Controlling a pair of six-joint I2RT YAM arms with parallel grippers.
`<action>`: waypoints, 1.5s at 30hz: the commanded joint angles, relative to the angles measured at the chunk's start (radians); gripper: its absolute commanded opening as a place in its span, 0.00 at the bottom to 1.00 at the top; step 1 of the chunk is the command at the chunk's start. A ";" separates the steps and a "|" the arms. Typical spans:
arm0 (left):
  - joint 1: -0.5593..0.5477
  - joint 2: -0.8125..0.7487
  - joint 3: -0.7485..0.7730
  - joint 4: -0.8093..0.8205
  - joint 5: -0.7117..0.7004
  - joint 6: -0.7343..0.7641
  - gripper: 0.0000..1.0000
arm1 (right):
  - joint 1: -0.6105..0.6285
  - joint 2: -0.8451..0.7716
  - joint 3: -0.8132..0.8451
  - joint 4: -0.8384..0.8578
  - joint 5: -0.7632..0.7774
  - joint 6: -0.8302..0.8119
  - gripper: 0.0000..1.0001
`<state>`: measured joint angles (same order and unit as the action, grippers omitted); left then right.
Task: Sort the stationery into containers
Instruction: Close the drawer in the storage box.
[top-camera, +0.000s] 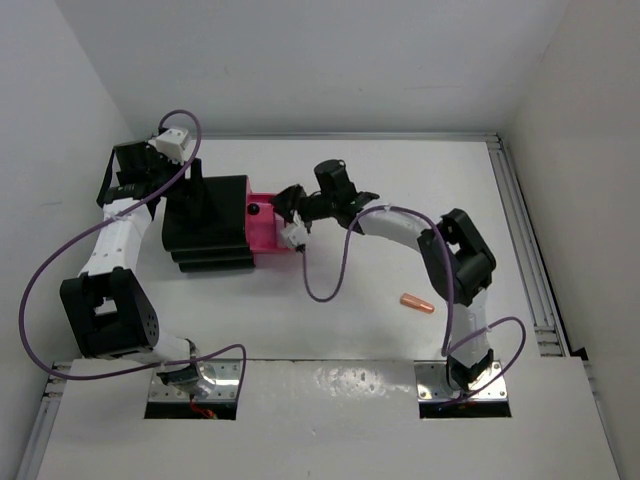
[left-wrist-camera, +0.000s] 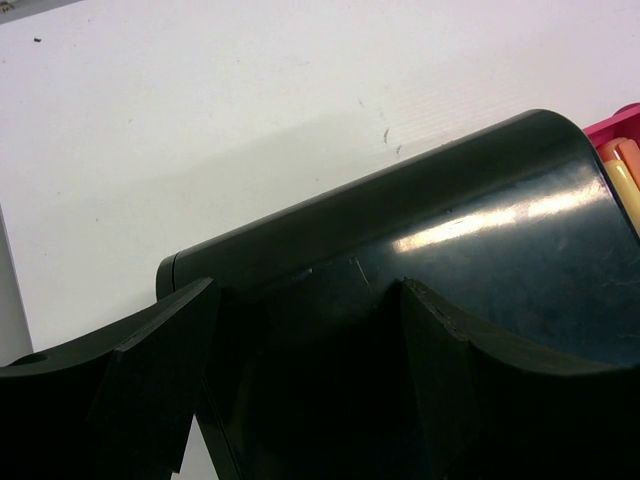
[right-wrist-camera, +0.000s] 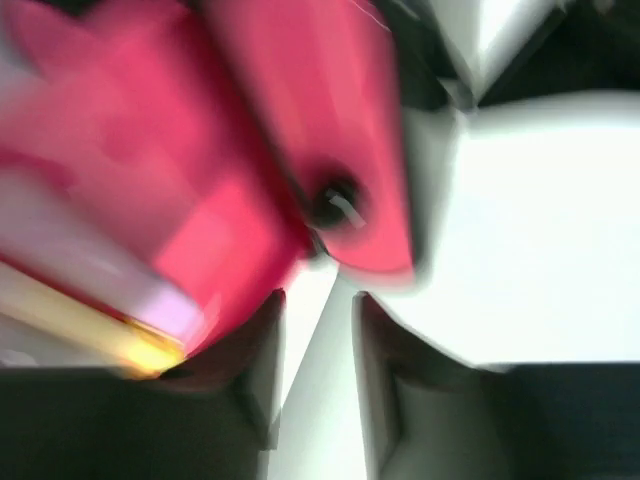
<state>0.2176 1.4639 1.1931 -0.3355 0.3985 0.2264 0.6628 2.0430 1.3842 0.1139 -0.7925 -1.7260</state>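
Note:
The black stepped box (top-camera: 205, 225) stands at the left middle of the table, with one pink drawer (top-camera: 266, 236) pulled out to its right. My right gripper (top-camera: 294, 222) hovers at the drawer's outer end. In the blurred right wrist view the fingers (right-wrist-camera: 262, 345) stand slightly apart with nothing between them, just below the drawer front's black knob (right-wrist-camera: 336, 204). Yellow and pale highlighters (right-wrist-camera: 95, 318) lie in the drawer. An orange highlighter (top-camera: 417, 303) lies on the table to the right. My left gripper (left-wrist-camera: 305, 345) is open, its fingers (left-wrist-camera: 165, 350) spread over the box's rounded back (left-wrist-camera: 450, 230).
The left wrist view shows the pink drawer corner (left-wrist-camera: 622, 122) with orange and yellow pens (left-wrist-camera: 625, 170) inside. White walls close the table at left, back and right. A metal rail (top-camera: 525, 240) runs along the right edge. Purple cables loop off both arms.

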 joint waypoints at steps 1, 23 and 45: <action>0.005 0.046 -0.063 -0.243 -0.020 0.017 0.79 | 0.015 -0.158 0.086 0.155 0.283 0.548 0.29; 0.005 0.069 -0.033 -0.270 -0.013 -0.001 0.78 | -0.178 0.028 0.314 -0.594 0.371 2.249 0.20; 0.006 0.058 -0.067 -0.255 -0.020 -0.007 0.78 | -0.089 0.088 0.243 -0.514 0.375 2.356 0.21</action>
<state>0.2195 1.4746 1.2057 -0.3489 0.4129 0.2348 0.5575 2.1319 1.6215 -0.4614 -0.4030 0.6075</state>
